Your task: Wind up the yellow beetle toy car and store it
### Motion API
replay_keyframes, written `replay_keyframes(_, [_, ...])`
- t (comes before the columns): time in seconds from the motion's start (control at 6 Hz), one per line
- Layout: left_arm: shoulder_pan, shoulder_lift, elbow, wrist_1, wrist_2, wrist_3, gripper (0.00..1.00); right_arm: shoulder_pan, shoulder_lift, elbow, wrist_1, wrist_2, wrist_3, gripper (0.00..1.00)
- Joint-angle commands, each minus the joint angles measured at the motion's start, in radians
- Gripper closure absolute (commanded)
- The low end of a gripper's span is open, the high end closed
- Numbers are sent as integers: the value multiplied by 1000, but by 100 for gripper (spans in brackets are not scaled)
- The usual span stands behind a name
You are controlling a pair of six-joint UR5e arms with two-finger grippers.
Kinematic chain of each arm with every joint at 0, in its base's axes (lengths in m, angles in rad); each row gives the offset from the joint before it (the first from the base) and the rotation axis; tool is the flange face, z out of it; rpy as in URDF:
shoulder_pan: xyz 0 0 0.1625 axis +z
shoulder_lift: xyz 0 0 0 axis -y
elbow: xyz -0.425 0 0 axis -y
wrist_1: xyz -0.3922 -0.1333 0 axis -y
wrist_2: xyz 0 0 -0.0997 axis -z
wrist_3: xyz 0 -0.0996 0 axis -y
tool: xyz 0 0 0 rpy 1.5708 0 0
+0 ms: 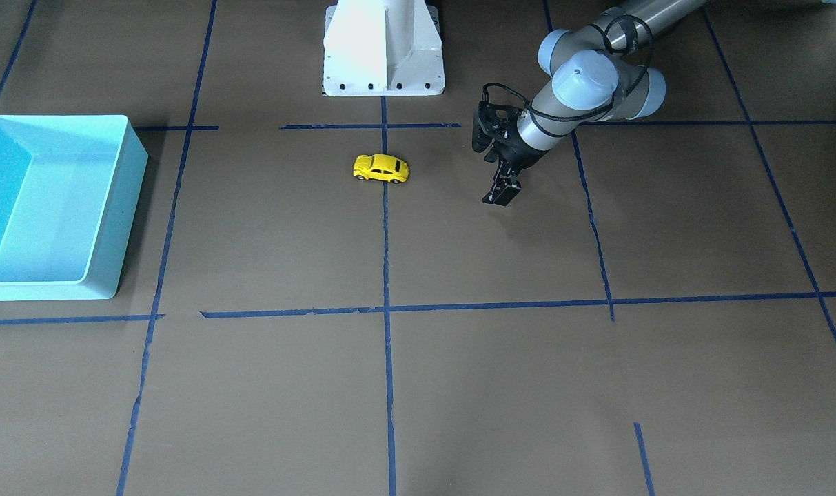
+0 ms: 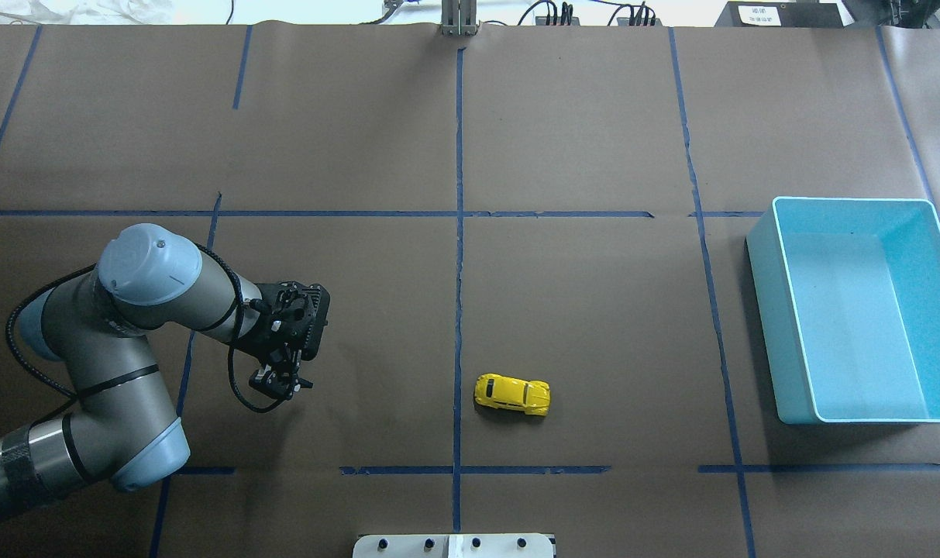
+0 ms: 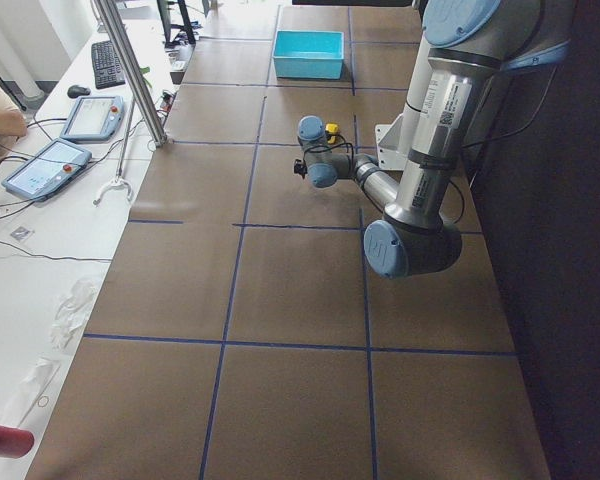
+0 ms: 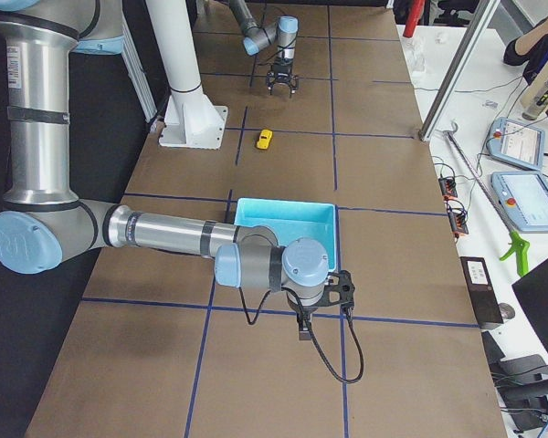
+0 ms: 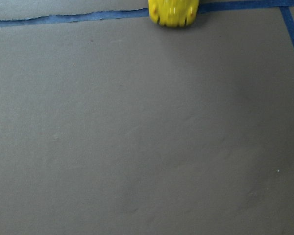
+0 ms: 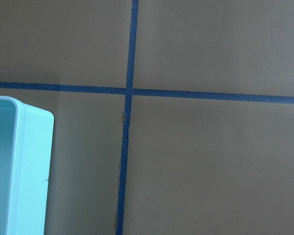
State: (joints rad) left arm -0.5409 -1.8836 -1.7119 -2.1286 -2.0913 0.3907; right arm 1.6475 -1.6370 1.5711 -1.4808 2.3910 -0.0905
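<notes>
The left end effector (image 2: pixel 280 384) was held open and empty, left of the car (image 2: pixel 513 394) set upright on the counter (image 2: pixel 593 310), likely for gripping.

The toy car (image 2: pixel 513 394) is sitting on the surface (image 2: pixel 593 310), near the middle, just to the right of a long tape line (image 2: pixel 459 310). The robot's base (image 1: pixel 383 52) is standing close behind it. The left end effector (image 2: pixel 280 381) is hanging over the surface to the car's left, well apart from it. The bin (image 2: pixel 764 310) is standing far off on the car's right. The right end effector (image 4: pixel 306 330) is hanging just past the bin, on the side away from the car.
</notes>
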Motion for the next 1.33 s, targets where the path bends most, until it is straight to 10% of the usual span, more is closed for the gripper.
replay_keyframes(0.0, [-17, 4, -6, 12, 2, 2, 0, 0, -6, 21, -6, 4, -2, 0])
replay_keyframes(0.33, [-21, 6, -34, 67, 2, 3, 0, -30, 6, 36, -13, -7, -2, 0])
replay_keyframes(0.67, [-27, 26, -75, 140, 4, 23, 0, -69, 96, 219, -373, -21, -11, 0])
replay_keyframes(1.17, [-27, 32, -141, 350, 13, 20, 0, -63, 82, 358, -418, -15, -21, 0])
